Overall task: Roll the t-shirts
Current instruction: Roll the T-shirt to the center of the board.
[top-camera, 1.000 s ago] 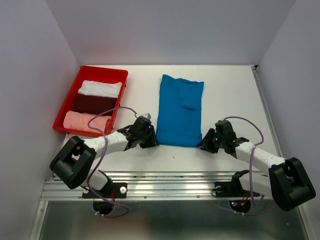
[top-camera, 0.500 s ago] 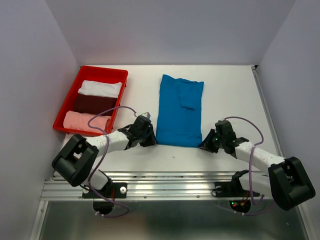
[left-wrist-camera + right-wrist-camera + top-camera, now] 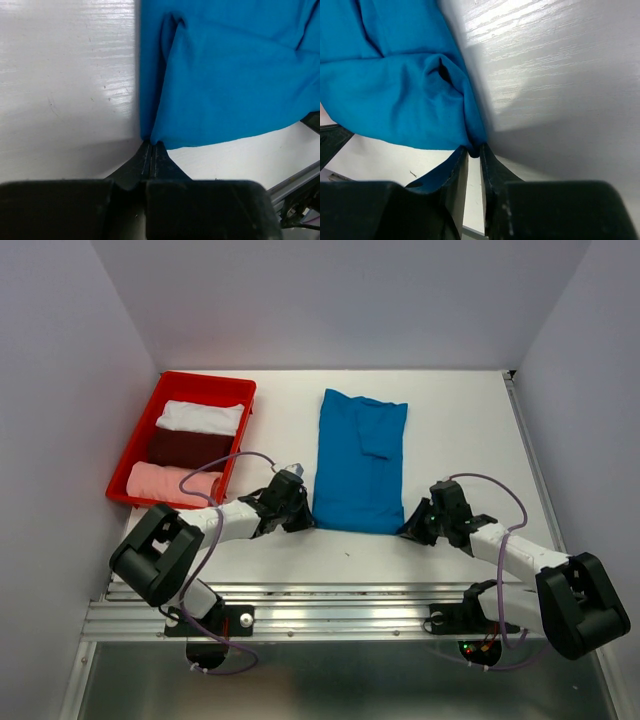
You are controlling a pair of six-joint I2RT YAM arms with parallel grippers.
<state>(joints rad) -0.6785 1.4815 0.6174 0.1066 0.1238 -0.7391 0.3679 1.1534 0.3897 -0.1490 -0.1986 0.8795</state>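
Observation:
A bright blue t-shirt lies folded into a long strip in the middle of the white table. My left gripper is at its near left corner. In the left wrist view the left gripper has its jaws pressed together on that corner of the blue t-shirt. My right gripper is at the near right corner. In the right wrist view the right gripper pinches a bunched tip of the blue t-shirt, with a narrow gap behind the tips.
A red tray stands at the left and holds three rolled t-shirts: white, dark maroon and pale pink. The left arm's purple cable arches close to the tray's near corner. Walls close in the table on three sides.
The left jaws have closed onto the shirt's near left corner, and the left arm has shifted slightly right. The right gripper holds its place at the near right corner.

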